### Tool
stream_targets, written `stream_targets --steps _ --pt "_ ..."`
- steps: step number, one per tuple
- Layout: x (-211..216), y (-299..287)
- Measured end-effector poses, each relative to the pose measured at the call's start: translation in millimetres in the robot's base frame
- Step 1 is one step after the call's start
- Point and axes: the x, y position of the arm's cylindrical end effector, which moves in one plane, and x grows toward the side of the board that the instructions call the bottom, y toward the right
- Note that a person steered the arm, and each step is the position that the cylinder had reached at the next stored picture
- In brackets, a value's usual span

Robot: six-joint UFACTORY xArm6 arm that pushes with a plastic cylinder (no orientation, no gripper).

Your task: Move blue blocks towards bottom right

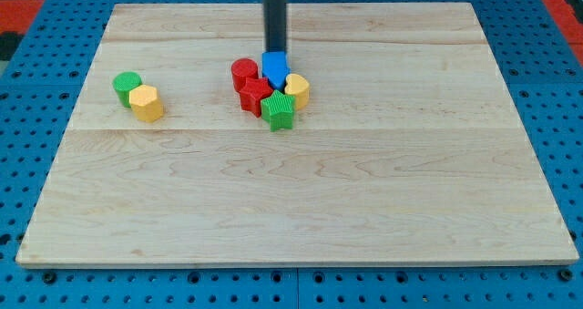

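Observation:
A blue block [275, 69] sits in a tight cluster near the board's upper middle. My tip [274, 52] stands right at the blue block's top edge, touching or nearly touching it. The dark rod rises from there to the view's top. Around the blue block are a red cylinder [243, 73] to its left, a red star-shaped block [255, 96] below left, a yellow block [297, 89] below right and a green star-shaped block [280, 111] at the cluster's bottom. Only one blue block shows.
A green cylinder [127, 87] and a yellow hexagonal block [146, 102] stand together at the board's left. The wooden board [301, 209] lies on a blue pegboard surface [27, 118].

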Motion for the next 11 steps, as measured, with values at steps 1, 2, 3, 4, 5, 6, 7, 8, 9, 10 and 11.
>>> stream_targets --steps 1,2,3,4,5,6,7,8,9,10,11 --pt "36 -6" --pt "74 -6" --pt "90 4" --pt "83 51" --pt "110 83" --pt "149 84" --pt "180 87" --pt "181 122" --pt "181 142" --pt "189 141" --pt "173 119"
